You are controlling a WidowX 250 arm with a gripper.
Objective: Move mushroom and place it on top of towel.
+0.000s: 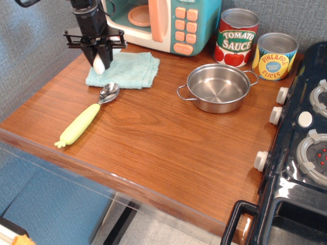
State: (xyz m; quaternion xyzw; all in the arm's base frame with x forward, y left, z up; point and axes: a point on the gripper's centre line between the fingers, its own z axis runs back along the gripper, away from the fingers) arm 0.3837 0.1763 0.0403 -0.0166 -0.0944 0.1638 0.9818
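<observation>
- Where the arm comes down at the back left of the counter, the gripper [98,60] points straight down with its two fingers clamped on the mushroom [98,64]; only the cream-white stem shows, poking out below the fingertips, and the cap is hidden.
- The mushroom hangs over the left part of the towel [127,71], a mint square lying flat near the back edge; whether the stem tip touches the cloth I cannot tell from this angle.
- Just in front of the towel lies a spoon [87,116] with a yellow-green handle, its steel bowl nearly at the towel's front edge, the handle angled toward the counter's front left.
- A toy microwave [168,23] in teal and peach stands right behind the towel.
- A steel pan [217,88] sits well to the right of the towel, empty.
- Behind the pan stand two cans, tomato sauce [236,38] and pineapple slices [275,56], side by side.
- A dark toy stove [301,148] fills the right edge.
</observation>
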